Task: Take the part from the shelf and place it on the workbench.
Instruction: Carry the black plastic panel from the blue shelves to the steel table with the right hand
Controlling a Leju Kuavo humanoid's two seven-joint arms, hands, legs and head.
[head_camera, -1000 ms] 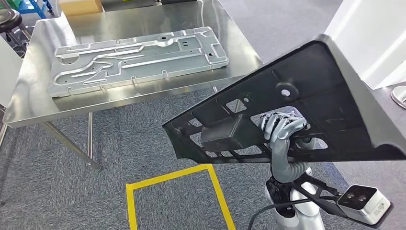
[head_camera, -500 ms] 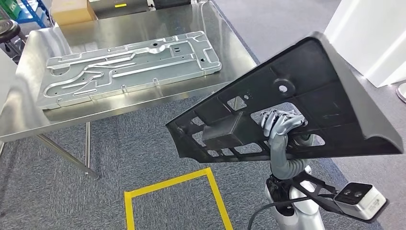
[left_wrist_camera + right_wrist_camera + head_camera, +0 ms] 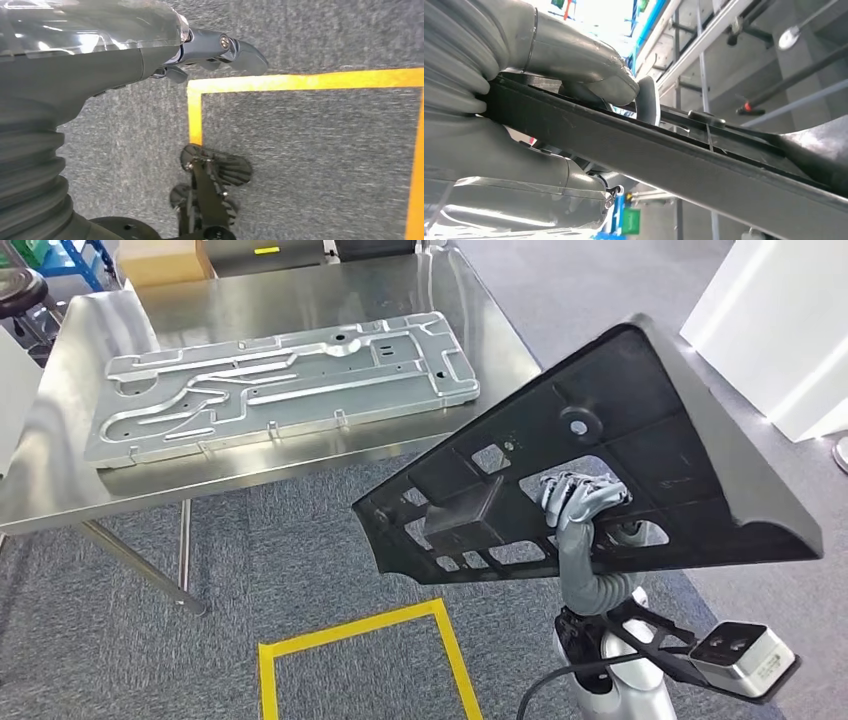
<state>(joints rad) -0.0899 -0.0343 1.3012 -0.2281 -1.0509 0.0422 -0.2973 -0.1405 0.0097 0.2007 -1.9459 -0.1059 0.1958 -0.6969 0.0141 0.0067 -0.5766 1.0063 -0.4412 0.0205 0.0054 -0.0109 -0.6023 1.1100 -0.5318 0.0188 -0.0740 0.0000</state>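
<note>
A large black ribbed plastic part [image 3: 640, 440], roughly triangular, is held up in the air at the right, tilted with its openwork underside toward me. My right hand [image 3: 580, 502] grips it from below through one of its openings. In the right wrist view the thumb [image 3: 589, 65] presses on the part's edge [image 3: 674, 155]. The steel workbench [image 3: 300, 300] stands ahead to the left, apart from the part. My left hand [image 3: 100, 55] hangs over the carpet holding nothing, with a finger stretched out.
A long silver stamped metal plate [image 3: 280, 385] lies across the workbench. Yellow tape [image 3: 350, 620] marks a rectangle on the grey carpet in front of me. A white cabinet [image 3: 780, 330] stands at the right; a cardboard box [image 3: 160, 258] sits behind the bench.
The camera has shifted, so the bench sits slightly differently in the picture. The black part stays in my right hand and has barely moved.
</note>
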